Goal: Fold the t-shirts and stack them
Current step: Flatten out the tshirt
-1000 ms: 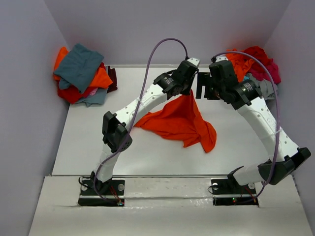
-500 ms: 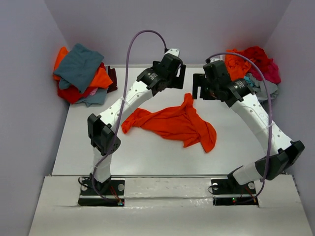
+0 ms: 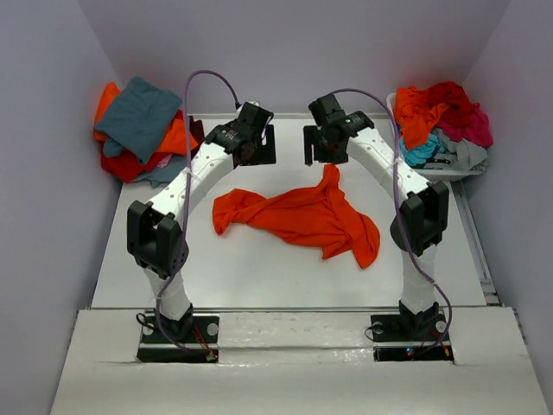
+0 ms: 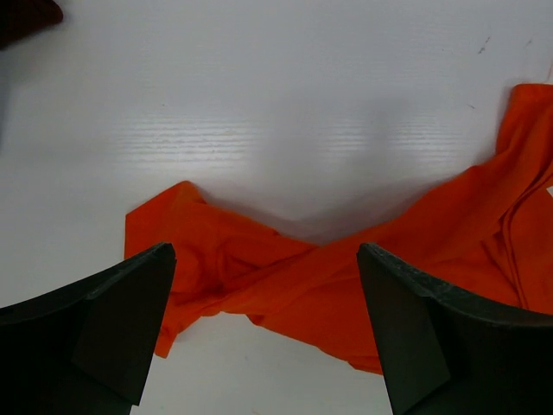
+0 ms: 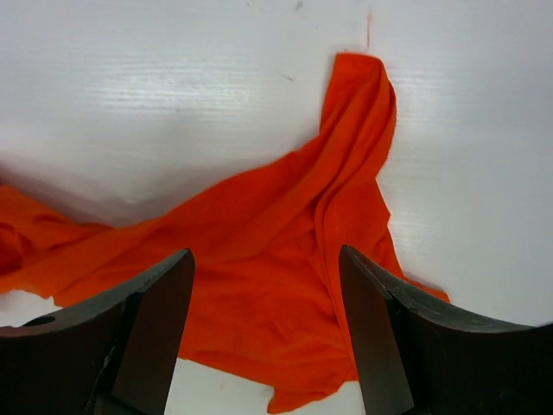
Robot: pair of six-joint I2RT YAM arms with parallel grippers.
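A bright orange t-shirt (image 3: 298, 216) lies crumpled on the middle of the white table, with one narrow tip pointing to the far side. My left gripper (image 3: 262, 147) hangs open above the table just beyond the shirt's left half. The left wrist view shows the orange shirt (image 4: 346, 285) below and between the spread fingers (image 4: 112, 328), nothing held. My right gripper (image 3: 318, 145) hovers open over the shirt's far tip. In the right wrist view the orange shirt (image 5: 285, 242) spreads under the gap of the right gripper (image 5: 266, 337).
A loose stack of shirts (image 3: 143, 130), teal-grey on top of orange and red, sits at the far left. A heap of red, orange, magenta and turquoise shirts (image 3: 441, 112) fills a white bin (image 3: 449, 170) at the far right. A dark cloth edge (image 4: 26, 13) shows nearby.
The left gripper has opened and let go of the orange shirt, which dropped flat onto the table. Both grippers then moved leftward along the far side; the right one narrowed slightly.
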